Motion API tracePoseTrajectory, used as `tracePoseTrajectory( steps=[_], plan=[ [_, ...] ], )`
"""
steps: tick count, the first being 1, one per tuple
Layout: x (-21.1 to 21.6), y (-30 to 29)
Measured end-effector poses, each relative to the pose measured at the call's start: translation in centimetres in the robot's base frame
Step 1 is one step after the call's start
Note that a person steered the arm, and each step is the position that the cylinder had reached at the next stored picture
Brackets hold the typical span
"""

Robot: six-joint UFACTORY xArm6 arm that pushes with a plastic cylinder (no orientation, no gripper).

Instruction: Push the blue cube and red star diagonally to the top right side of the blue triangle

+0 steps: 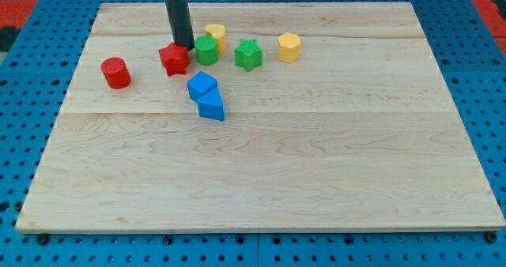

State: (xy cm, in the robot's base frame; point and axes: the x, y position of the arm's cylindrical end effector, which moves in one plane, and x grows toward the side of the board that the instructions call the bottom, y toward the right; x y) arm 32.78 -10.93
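Nearest the view's bottom among the blocks, the blue triangle is being touched on its upper left by the blue cube, so the pair is lying together left of the middle of the wooden surface. Above and to the left of them, with a small gap from the cube, the red star is being met by my tip, which is resting at the star's upper right edge, between it and the green cylinder. No claw is fitted to this arm, so no released or clenched state can be told.

Further out, a yellow block is partly hidden behind the green cylinder, a green star and a yellow hexagon-like block are lined up toward the view's right, and a red cylinder is standing apart on the left.

As judged, the star is being worked on first, and neither block is yet up-right of the triangle. Next, the star should be taken from its left and driven rightward, past the cube and below the green blocks, without these being disturbed.
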Motion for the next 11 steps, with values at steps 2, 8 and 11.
tracePoseTrajectory(
  steps=[2,8,11],
  plan=[
    [2.8,0.5],
    [4.0,-4.9],
    [9.7,12.3]
  ],
)
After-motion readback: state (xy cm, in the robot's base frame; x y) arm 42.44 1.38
